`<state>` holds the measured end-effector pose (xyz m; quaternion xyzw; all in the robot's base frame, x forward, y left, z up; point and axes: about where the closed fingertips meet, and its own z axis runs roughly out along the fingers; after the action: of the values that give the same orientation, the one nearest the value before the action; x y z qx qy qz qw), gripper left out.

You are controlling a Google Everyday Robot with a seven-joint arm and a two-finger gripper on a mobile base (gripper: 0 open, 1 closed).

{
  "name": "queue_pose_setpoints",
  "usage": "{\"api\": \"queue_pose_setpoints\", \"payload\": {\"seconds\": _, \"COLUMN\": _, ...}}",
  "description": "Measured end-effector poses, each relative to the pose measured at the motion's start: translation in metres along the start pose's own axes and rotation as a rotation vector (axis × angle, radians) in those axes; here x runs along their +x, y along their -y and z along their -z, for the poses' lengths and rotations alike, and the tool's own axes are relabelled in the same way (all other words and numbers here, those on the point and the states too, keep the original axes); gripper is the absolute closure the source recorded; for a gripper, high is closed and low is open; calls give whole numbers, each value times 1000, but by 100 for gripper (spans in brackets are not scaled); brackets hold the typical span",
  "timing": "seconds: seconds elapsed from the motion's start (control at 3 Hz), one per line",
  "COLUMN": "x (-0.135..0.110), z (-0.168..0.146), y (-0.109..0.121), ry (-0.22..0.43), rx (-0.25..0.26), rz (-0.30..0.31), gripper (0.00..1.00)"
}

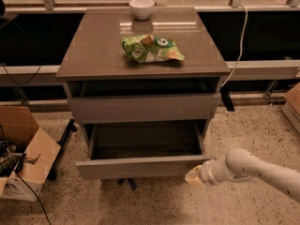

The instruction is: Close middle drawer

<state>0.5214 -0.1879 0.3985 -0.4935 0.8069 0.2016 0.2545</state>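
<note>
At 8 o'clock of the cabinet (pixel 93 55), an open cardboard box (pixel 29 159) is being noted on the floor. On the cabinet top a white bowl (pixel 141 7) is being recorded at 12 o'clock and a green snack bag (pixel 151 49) near centre. The middle drawer (pixel 140 167) is being seen pulled well out beneath the taller-fronted drawer (pixel 140 108), its grey inside exposed. At its 3 o'clock end the gripper (pixel 193 176) is being held right against the front panel's corner; whether the gripper is apart or together cannot be told.
</note>
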Motion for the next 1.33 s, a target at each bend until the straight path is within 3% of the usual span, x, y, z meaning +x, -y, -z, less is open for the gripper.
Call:
{"api": "queue_pose_setpoints", "payload": {"seconds": 0.33, "x": -23, "z": -12, "y": 29, "ry": 63, "rx": 36, "rz": 47, "gripper": 100}}
{"api": "queue_pose_setpoints", "payload": {"seconds": 0.67, "x": -38, "z": -17, "y": 43, "ry": 107, "rx": 61, "rz": 73, "gripper": 100}}
{"api": "queue_pose_setpoints", "payload": {"seconds": 1.33, "x": -96, "z": -30, "y": 95, "ry": 257, "rx": 135, "rz": 169, "gripper": 100}}
